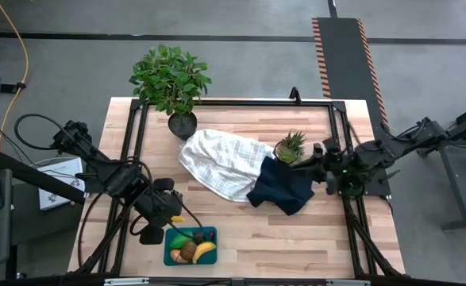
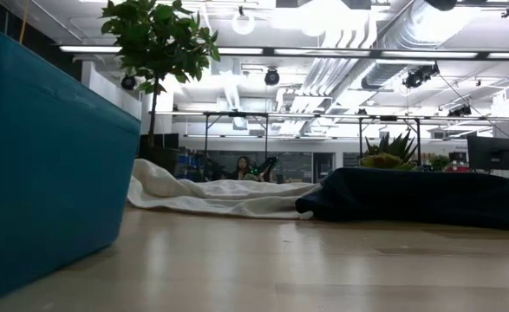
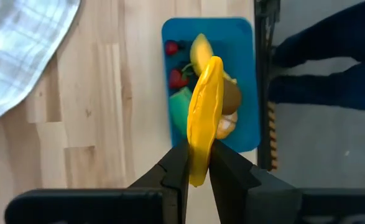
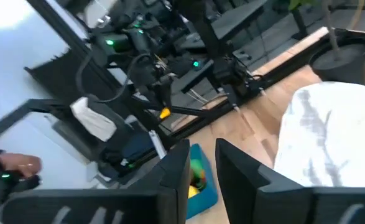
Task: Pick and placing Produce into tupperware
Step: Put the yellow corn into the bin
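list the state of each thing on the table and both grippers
left gripper: fingers shut on a yellow banana, above the container
right gripper: empty, fingers slightly apart, by the navy cloth
teal container: open, holding produce
white checked cloth: crumpled, spread mid-table
navy cloth: bunched, overlapping the white cloth's edge
potted plant: upright
potted succulent: upright beside the navy cloth

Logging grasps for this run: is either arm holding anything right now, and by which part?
The left tool pinches a yellow banana-like piece by its lower end, above the tupperware. The right tool holds nothing.
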You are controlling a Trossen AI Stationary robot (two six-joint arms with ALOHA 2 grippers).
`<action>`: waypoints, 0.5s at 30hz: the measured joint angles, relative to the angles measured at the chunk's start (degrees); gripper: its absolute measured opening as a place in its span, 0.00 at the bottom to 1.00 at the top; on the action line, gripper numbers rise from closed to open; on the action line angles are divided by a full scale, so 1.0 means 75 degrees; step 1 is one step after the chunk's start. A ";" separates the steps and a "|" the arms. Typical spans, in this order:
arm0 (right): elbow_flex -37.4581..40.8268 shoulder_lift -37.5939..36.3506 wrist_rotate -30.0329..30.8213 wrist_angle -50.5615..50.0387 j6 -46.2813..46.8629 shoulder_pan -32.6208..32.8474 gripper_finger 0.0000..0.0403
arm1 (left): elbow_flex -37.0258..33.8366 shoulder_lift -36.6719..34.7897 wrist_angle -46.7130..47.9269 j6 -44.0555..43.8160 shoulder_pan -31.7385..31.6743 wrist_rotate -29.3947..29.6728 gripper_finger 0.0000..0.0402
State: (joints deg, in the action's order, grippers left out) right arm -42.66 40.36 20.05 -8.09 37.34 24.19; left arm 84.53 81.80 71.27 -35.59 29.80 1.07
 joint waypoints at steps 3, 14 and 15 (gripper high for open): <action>0.0519 -0.0510 0.0044 0.0409 0.0074 0.0282 0.13 | 0.0000 0.0000 -0.0231 -0.0249 0.0000 0.0004 0.12; 0.2875 -0.1545 0.0117 0.3650 0.0708 0.1034 0.05 | 0.0003 0.0108 -0.1066 -0.0534 0.0348 0.0197 0.12; 0.2907 -0.1548 0.0114 0.3671 0.0687 0.1090 0.05 | 0.0001 0.0127 -0.1074 -0.0584 0.0441 0.0342 0.12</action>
State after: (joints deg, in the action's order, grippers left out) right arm -20.86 28.75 20.91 19.44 42.50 32.37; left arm 84.54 82.75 63.22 -39.97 33.11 3.63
